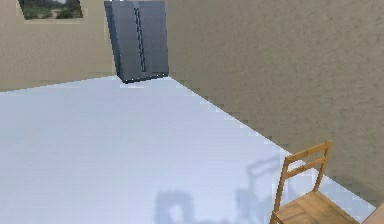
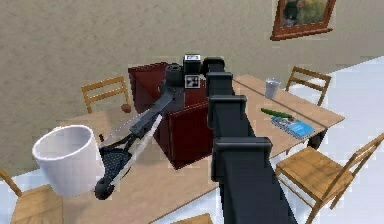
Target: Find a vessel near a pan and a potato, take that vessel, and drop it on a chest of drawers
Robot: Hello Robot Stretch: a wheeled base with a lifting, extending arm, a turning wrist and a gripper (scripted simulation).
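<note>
Dark square arm bar (image 2: 240, 165) ended in a gripper (image 2: 105, 184) that held a white cylindrical cup (image 2: 66, 160); jaw state could not be told.

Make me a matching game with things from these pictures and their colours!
Things:
1. fridge in the far corner
2. cup at the arm side view's left
3. chair at the forward view's lower right
4. box on the long table

Colours:
A. white
B. dark red
C. grey-blue
D. light wood brown

Pairs: 1-C, 2-A, 3-D, 4-B
</note>
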